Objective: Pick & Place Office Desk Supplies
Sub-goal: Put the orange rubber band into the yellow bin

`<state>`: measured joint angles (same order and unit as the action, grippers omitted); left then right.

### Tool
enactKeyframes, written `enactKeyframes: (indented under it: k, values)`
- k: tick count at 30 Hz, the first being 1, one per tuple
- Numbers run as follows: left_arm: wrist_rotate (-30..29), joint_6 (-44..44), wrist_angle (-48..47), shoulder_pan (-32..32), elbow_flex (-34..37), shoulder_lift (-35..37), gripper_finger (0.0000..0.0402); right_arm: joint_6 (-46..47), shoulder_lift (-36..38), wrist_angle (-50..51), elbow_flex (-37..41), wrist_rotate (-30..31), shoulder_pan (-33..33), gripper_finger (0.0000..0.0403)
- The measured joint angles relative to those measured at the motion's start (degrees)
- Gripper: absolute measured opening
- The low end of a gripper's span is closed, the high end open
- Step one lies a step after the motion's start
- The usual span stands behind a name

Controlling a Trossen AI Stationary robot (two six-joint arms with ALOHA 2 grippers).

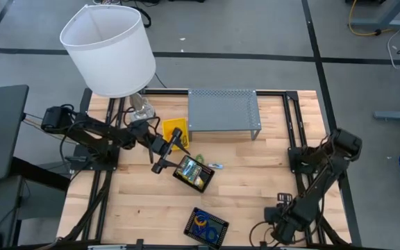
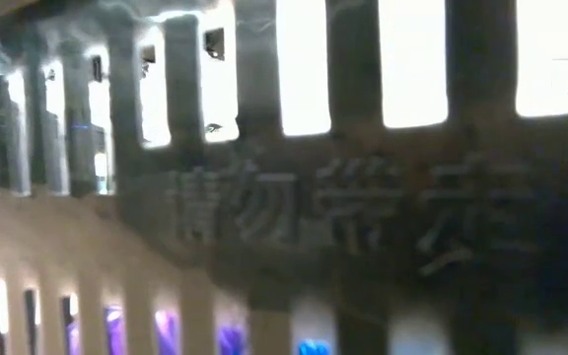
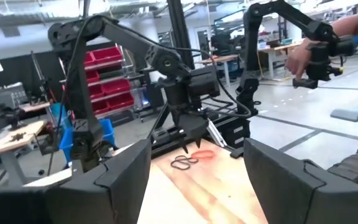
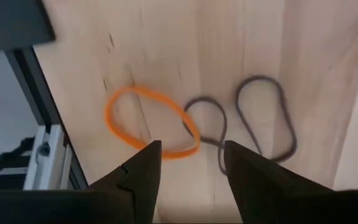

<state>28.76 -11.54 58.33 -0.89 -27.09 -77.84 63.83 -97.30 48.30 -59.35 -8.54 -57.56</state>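
My right gripper (image 4: pixel 191 165) points down, open, just above the near right of the table (image 1: pixel 278 221). Under it an orange rubber band (image 4: pixel 151 121) and a dark looped band (image 4: pixel 247 118) lie flat on the wood; the fingertips stand over the orange band's near rim without touching it. My left gripper (image 1: pixel 174 154) hovers open and level at the table's middle, with nothing between its fingers (image 3: pixel 197 180). A crayon box (image 1: pixel 194 173) lies on the table just beside it. The left wrist view shows my right gripper (image 3: pixel 188 134) over the bands (image 3: pixel 190 160).
A black mesh tray (image 1: pixel 205 226) with coloured bands sits at the near edge and fills the blurred low view. A grey perforated shelf (image 1: pixel 224 111) stands at the far middle, a yellow item (image 1: pixel 174 132) beside it, and a white-shaded lamp (image 1: pixel 110 48) at the far left.
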Motion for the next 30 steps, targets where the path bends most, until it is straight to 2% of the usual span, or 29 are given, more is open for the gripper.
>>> enactKeyframes:
  k: [7, 11, 14, 18, 20, 26, 30]
  values:
    - [0.9, 1.2, -0.3, -0.3, 0.0, 0.0, 0.026, -1.3, -4.9, -2.2, 0.0, -2.1, -0.5, 0.0179]
    - [0.9, 1.7, -0.3, -0.3, 0.0, 0.0, 0.026, -0.5, -6.7, -3.0, -0.1, -3.5, -0.1, 0.0162]
    - [0.9, 1.7, -0.4, -0.3, 0.0, 0.0, 0.026, 2.5, -7.1, -2.7, -0.1, -4.7, 0.3, 0.0125]
    - [0.9, 1.6, -0.9, -0.3, 0.0, 0.0, 0.026, 4.2, -7.2, -1.7, -0.6, -5.7, 0.4, 0.0038]
    - [0.8, 1.6, -1.4, -0.3, 0.0, 0.0, 0.026, 3.4, -7.4, -1.7, -1.4, -7.3, 0.5, 0.0011]
    - [0.9, 1.5, -2.1, -0.3, 0.0, 0.1, 0.026, 3.0, -7.4, 0.3, -4.2, -7.5, 0.6, 0.0005]
    - [0.9, 1.2, -2.4, -0.3, 0.0, 0.1, 0.026, 2.7, -7.4, 5.6, -7.3, -7.3, 1.3, 0.0003]
